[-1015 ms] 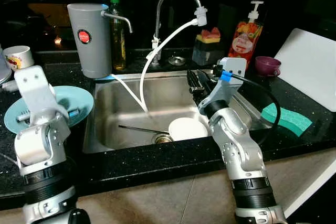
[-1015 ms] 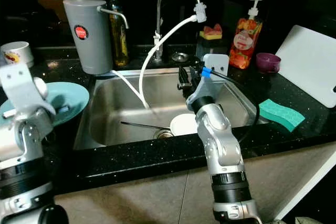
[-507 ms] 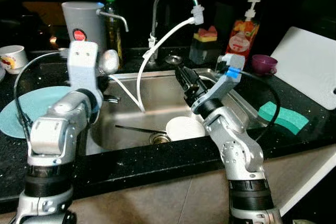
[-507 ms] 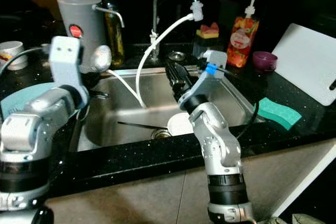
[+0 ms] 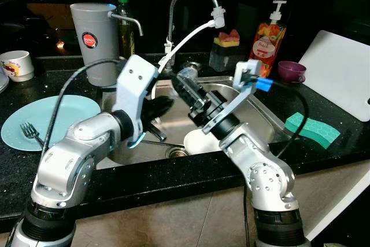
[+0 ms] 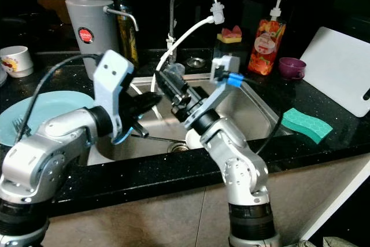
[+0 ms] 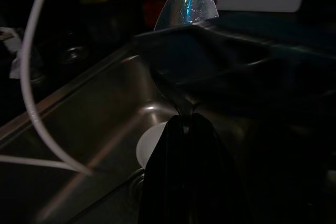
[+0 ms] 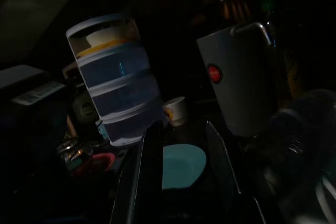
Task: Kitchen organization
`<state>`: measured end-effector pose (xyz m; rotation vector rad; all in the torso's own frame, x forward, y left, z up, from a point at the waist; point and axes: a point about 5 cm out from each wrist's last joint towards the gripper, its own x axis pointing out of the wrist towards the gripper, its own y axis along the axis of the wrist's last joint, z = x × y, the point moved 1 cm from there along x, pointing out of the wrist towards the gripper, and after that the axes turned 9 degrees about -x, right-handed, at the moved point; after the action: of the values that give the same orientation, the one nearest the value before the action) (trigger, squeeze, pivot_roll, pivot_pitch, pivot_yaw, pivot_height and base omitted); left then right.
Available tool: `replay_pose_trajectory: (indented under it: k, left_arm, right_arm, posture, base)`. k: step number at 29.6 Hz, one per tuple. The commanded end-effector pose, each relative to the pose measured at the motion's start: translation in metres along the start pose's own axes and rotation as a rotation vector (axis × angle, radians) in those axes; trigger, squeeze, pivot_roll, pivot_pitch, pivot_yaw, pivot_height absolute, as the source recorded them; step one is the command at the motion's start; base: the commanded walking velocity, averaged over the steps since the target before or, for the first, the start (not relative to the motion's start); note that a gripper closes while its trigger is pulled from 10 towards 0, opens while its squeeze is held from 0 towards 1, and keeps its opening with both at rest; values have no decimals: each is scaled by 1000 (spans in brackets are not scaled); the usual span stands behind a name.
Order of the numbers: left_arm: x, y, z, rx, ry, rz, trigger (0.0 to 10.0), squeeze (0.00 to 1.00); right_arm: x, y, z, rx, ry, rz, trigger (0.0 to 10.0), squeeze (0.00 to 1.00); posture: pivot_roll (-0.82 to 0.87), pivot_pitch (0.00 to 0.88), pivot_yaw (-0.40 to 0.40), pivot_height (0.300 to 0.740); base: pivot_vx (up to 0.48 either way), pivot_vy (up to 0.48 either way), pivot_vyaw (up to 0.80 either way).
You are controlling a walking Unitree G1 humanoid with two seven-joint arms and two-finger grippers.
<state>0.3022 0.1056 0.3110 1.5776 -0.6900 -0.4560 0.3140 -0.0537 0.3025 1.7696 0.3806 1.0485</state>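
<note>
Dark kitchen, black speckled stone tabletop (image 5: pixel 324 160). My left fingers (image 7: pixel 184 145) pinch a shiny metal spoon (image 7: pixel 186 6) above the steel sink (image 5: pixel 254 105), frame centre; right fingers (image 8: pixel 181 161) spread apart. Pale blue plate (image 5: pixel 63 114) at left.

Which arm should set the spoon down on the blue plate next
Left. The left gripper is already shut on the spoon over the sink, and the blue plate lies on its side. The right gripper is open.
</note>
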Motion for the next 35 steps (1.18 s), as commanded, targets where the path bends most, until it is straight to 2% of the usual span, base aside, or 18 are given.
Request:
replay_pose_trajectory:
  k: [1,9,13,16,18,20,22,23,24,26,27,35]
  left_arm:
    - [-3,3,8,16,-58,28,10000,0]
    - [-5,4,5,21,-51,34,10000,0]
    - [-3,-3,-32,51,211,-9,10000,0]
    - [-6,-1,-52,44,335,2,10000,0]
    - [-7,1,-58,36,376,13,10000,0]
    - [-7,3,-55,25,349,24,10000,0]
    - [-6,7,-38,-4,222,54,10000,0]
    - [-6,7,-38,-4,222,54,10000,0]
    - [-5,6,-26,6,142,52,10000,0]
    - [-5,6,-26,6,142,52,10000,0]
    - [-5,3,-14,12,57,42,10000,0]
    - [-6,-1,3,1,-57,36,10000,0]
  right_arm:
    - [-2,-3,5,-24,-35,-38,10000,0]
    - [-4,-4,14,-31,-82,-56,10000,0]
    - [-6,1,18,-34,-92,-36,10000,0]
    - [-9,2,23,-34,-112,-36,10000,0]
    - [-11,2,25,-34,-123,-39,10000,0]
    - [-11,2,26,-33,-126,-40,10000,0]
    - [-11,1,26,-28,-133,-40,10000,0]
    - [-11,1,26,-28,-133,-40,10000,0]
    - [-11,0,26,-25,-136,-41,10000,0]
    - [-11,0,26,-25,-136,-41,10000,0]
    - [-11,-1,27,-20,-142,-45,10000,0]
    - [-11,-2,28,-12,-148,-48,10000,0]
  posture:
    - [107,81,-66,740]
    - [110,73,-68,740]
    - [110,71,-70,740]
    - [107,70,-72,740]
    - [107,71,-72,740]
    - [107,71,-72,740]
    - [107,71,-72,740]
    - [107,71,-72,740]
    - [107,71,-72,740]
    - [107,71,-72,740]
    - [107,71,-72,740]
    - [106,77,-71,740]
  base:
    - [0,0,0]
    - [0,0,0]
    - [0,0,0]
    - [0,0,0]
    - [0,0,0]
    - [0,0,0]
    - [0,0,0]
    - [0,0,0]
    - [0,0,0]
    - [0,0,0]
    - [0,0,0]
    - [0,0,0]
